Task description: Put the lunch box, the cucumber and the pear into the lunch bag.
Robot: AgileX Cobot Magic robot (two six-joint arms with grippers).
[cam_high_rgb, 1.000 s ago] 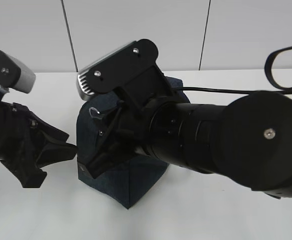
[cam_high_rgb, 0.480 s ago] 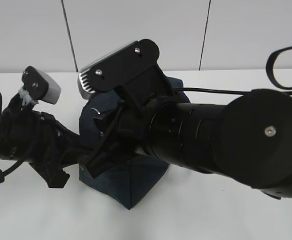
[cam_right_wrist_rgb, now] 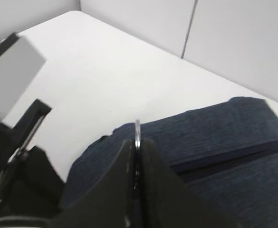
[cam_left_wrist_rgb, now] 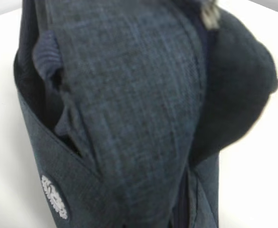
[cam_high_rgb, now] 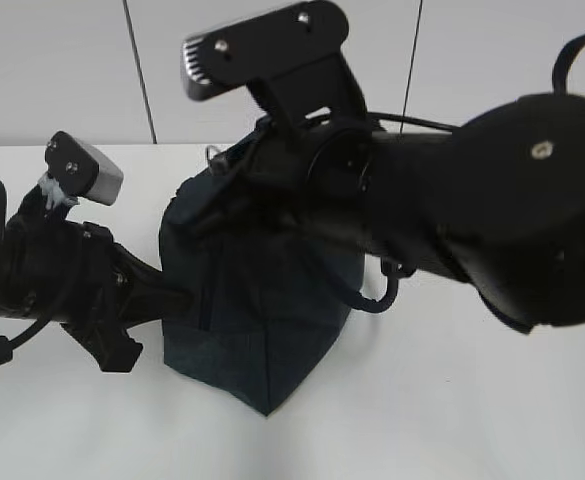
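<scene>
The lunch bag (cam_high_rgb: 262, 320) stands upright on the white table (cam_high_rgb: 452, 400), a corner turned toward the exterior camera, and only the two arms are seen around it. At its top edge the right gripper (cam_right_wrist_rgb: 137, 156) has its two dark fingers pressed together on the thin metal ring pull (cam_right_wrist_rgb: 137, 129) of the bag's zipper, the ring standing up between the fingertips; the zipper line (cam_right_wrist_rgb: 234, 159) runs off to the right across the navy fabric. The big black right arm (cam_high_rgb: 472, 210) reaches in over the top of the bag from the right. Against the bag's left wall sits the left gripper (cam_high_rgb: 177, 300), its tips meeting the fabric low on that side; whether its jaws are pinching cloth or just resting shut cannot be told, since the left wrist view shows only bag fabric close up, with a small white emblem (cam_left_wrist_rgb: 53, 203) near the bottom.
</scene>
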